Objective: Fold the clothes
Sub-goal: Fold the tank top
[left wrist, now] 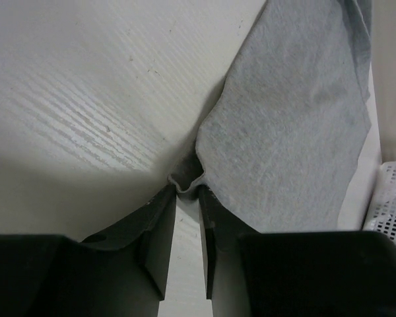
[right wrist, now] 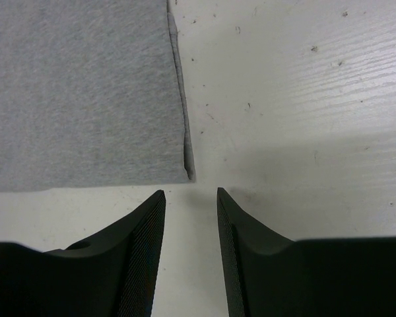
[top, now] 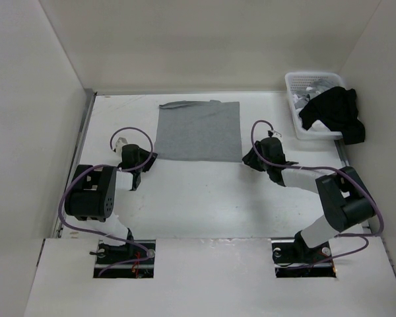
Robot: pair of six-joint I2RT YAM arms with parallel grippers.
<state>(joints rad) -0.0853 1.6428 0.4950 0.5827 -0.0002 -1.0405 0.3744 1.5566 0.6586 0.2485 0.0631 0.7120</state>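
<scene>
- white table (top: 204, 198) with a faint streaked grain and a few specks, closed in by plain cream walls (top: 185, 46).
- white plastic basket (top: 292, 82) in the far right corner, its side pierced with small holes; a black garment (top: 333, 112) spills over its right rim, and some pale crumpled items (top: 310, 89) lie inside, too small to name.
- grey tank top (top: 199, 131) lies flat at the far middle of the table as a near-square shape, well apart from the basket; soft heathered knit, with layered edges along its right side and an uneven strip along the far edge.
- left gripper (left wrist: 187, 191) sits at the near left corner of the tank top, its dark fingers drawn narrow and nipping a small puckered fold of the cloth between the tips.
- right gripper (right wrist: 191, 193) rests over bare table just short of the near right corner, touching no cloth; its jaws stand apart with nothing between them, their inner faces finely ribbed.
</scene>
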